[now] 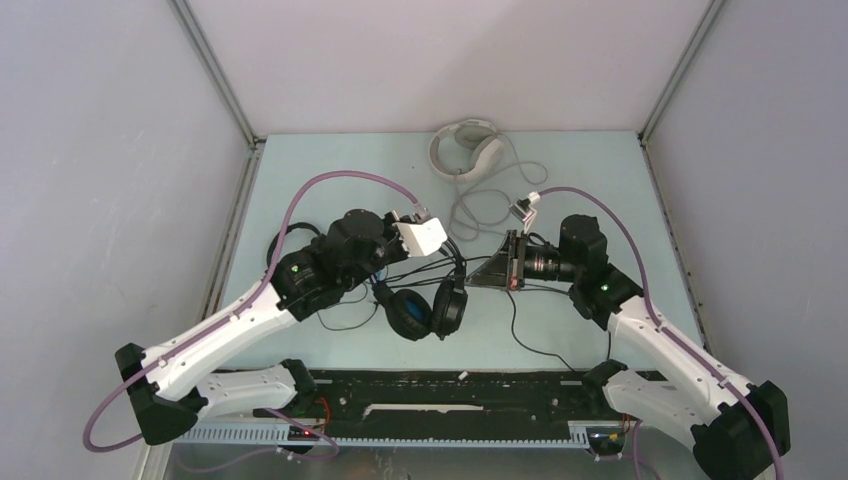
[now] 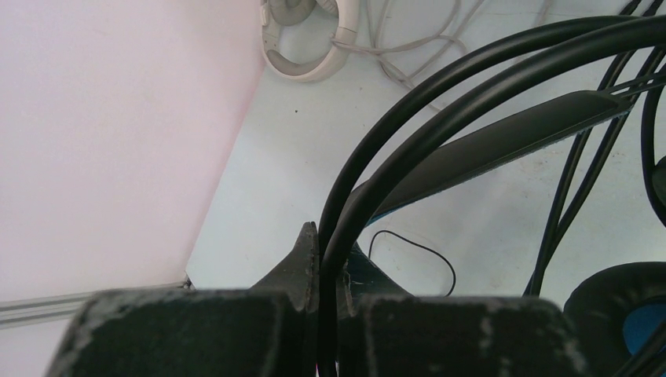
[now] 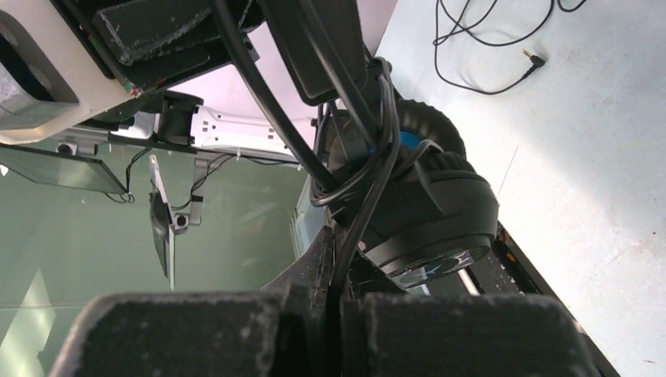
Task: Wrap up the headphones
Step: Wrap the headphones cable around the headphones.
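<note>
Starting with the top external view, the black headset (image 1: 425, 308) is held up above the centre of the table (image 1: 600, 180). Its ear cups point toward 6 o'clock and its headband rises toward 12 o'clock. The left gripper (image 1: 447, 250) reaches in from 8 o'clock and is clenched on that headband. The right gripper (image 1: 497, 270) reaches in from 4 o'clock and sits just beside the headset, on its 3 o'clock side. The white-grey headset (image 1: 466, 148) rests at 12 o'clock on the table, near the back wall and well apart from both grippers. Its pale lead lies loose toward 5 o'clock.

In the left wrist view, the left gripper (image 2: 328, 271) is at 6 o'clock. Its fingers (image 2: 302, 263) are pressed together on a round black tube of the headband, and two such tubes arc away toward 2 o'clock. The flat strap (image 2: 503, 141) with a blue edge runs below the tubes. One ear cushion (image 2: 620, 314) shows at 4 o'clock. The white-grey headset (image 2: 302, 47) shows at 12 o'clock.

In the right wrist view, the right gripper (image 3: 334, 275) is at 6 o'clock, clamped tight on the black cord (image 3: 357, 220). The cord climbs toward 12 o'clock and loops around the stem of the ear cup (image 3: 428, 212) just above the fingers. A jack plug (image 3: 534, 60) lies on the table at 1 o'clock.
</note>
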You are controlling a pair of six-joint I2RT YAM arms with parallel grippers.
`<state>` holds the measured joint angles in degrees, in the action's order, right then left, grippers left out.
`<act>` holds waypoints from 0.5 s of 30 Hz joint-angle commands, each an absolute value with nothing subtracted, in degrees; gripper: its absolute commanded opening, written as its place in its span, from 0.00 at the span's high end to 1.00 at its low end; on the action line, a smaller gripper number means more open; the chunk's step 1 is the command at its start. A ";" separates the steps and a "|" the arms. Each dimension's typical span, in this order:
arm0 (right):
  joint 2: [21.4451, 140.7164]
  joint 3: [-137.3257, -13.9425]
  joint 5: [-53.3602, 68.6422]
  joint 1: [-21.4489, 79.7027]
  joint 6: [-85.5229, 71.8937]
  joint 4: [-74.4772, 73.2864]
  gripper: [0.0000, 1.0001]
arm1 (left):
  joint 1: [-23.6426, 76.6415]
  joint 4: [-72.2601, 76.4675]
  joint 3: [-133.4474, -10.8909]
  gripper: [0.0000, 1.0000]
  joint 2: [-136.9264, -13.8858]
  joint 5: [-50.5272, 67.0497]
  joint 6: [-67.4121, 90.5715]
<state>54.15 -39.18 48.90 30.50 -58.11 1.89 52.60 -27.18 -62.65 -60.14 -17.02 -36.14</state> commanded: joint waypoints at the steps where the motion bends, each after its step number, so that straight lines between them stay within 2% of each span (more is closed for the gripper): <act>1: 53.11 -43.26 48.56 28.52 -59.33 7.22 1.00 | 51.77 -29.70 -61.63 1.00 -59.53 -21.59 -39.55; 15: 53.97 -45.90 53.04 29.20 -63.17 11.05 0.96 | 51.77 -31.07 -66.09 1.00 -63.11 -26.09 -33.54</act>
<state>54.78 -41.58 50.22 29.23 -60.86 3.57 52.62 -25.96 -62.76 -62.08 -18.72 -34.61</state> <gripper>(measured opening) 0.040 0.049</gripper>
